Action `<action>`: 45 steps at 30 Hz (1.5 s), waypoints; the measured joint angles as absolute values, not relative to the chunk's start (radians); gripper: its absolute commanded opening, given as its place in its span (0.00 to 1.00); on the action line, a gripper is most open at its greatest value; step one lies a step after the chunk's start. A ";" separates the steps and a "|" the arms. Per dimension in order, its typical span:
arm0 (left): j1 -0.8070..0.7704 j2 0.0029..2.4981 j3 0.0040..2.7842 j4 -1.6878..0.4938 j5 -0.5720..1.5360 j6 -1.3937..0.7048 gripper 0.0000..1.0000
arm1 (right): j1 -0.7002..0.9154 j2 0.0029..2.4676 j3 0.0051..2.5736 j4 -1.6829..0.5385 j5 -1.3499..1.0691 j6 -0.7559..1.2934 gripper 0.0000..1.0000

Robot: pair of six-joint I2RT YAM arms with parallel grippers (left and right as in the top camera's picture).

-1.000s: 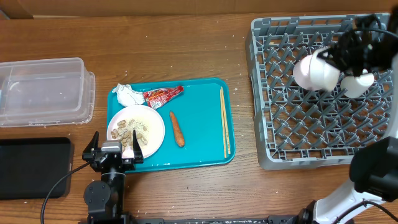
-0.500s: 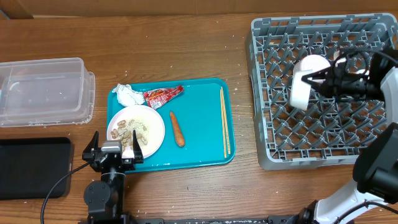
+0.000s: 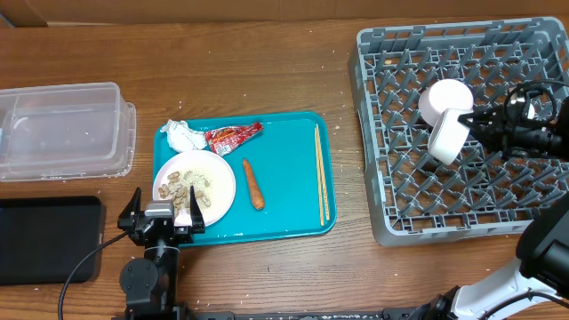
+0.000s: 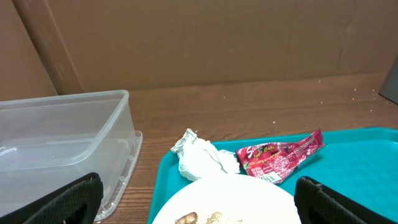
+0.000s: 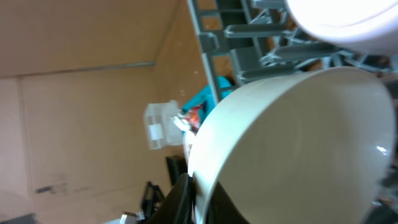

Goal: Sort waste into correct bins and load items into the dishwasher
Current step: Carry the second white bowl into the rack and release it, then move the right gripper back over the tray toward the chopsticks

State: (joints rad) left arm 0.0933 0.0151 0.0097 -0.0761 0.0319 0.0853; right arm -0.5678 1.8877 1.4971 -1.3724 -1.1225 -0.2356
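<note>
Right end effector (image 3: 476,124) pinches the rim of a white bowl (image 3: 446,140), which lies tilted on its side in the grey dish rack (image 3: 391,200), beside a second white bowl (image 3: 447,94). Left end effector (image 3: 164,219) is spread wide and empty, at the plate (image 3: 224,174) on the teal tray (image 3: 289,191).

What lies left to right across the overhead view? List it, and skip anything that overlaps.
clear tub → napkin → red wrapper → chopsticks → dish rack
</note>
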 measured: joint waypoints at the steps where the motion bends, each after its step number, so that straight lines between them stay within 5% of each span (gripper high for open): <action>1: 0.093 0.015 0.010 -0.076 0.032 0.085 1.00 | -0.570 1.888 1.497 -1.373 -1.105 -0.228 0.15; 7: 0.093 0.015 0.010 -0.076 0.032 0.085 1.00 | -0.575 1.888 1.529 -1.378 -0.997 -0.136 0.25; 16: 0.093 0.015 0.010 -0.076 0.032 0.085 1.00 | -0.575 1.879 1.793 -1.507 -0.575 0.102 0.55; 27: 0.093 0.015 0.010 -0.076 0.032 0.085 1.00 | -0.514 1.758 1.945 -1.587 -0.413 0.203 0.61; 37: 0.093 0.015 0.010 -0.076 0.032 0.085 1.00 | 0.040 1.733 1.925 -1.370 -0.498 0.118 0.92; 45: 0.093 0.015 0.010 -0.076 0.032 0.085 1.00 | 0.486 1.827 1.889 -1.165 -0.408 0.112 0.92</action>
State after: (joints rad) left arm 0.0933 0.0151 0.0097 -0.0761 0.0319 0.0853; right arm 0.4858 1.8271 1.8889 -1.1652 -0.4076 0.1123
